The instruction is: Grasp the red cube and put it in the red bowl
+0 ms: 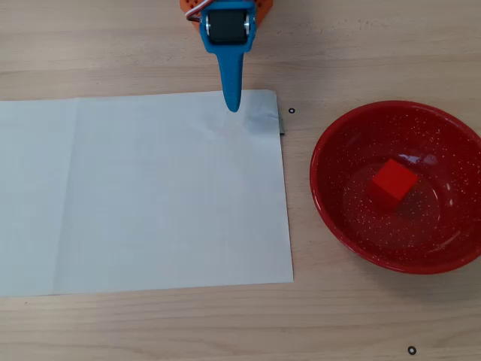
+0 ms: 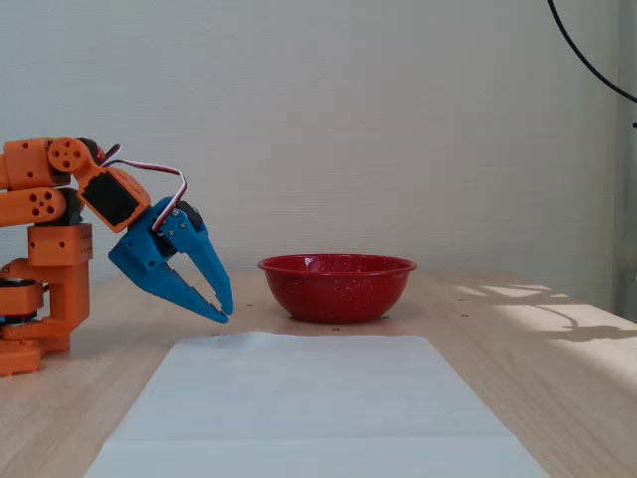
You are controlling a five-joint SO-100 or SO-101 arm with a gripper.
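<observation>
Overhead view: I see the small matte red cube (image 1: 394, 181) lying inside the glossy speckled red bowl (image 1: 331, 218). Fixed view: the bowl's wall hides it, while my blue pincer (image 2: 221, 311) hangs empty, tips nearly together, above the white paper sheet (image 2: 309, 408).

- A pale wooden surface (image 1: 353, 45) with lengthwise grain carries everything; in the fixed view (image 2: 518, 349) sunlight patches fall on its right side.
- A large white paper sheet (image 1: 143, 195) lies flat on the surface, showing a faint vertical fold near its left side in the overhead view; the fixed view (image 2: 309, 408) shows it stretching toward the camera.
- Small dark ring marks dot the wood: one (image 1: 291, 111) just beyond the sheet's upper right corner, another (image 1: 411, 350) near the bottom edge.
- A plain white wall (image 2: 378, 119) stands behind.
- A black cable (image 2: 587, 60) curves across the upper right corner.
</observation>
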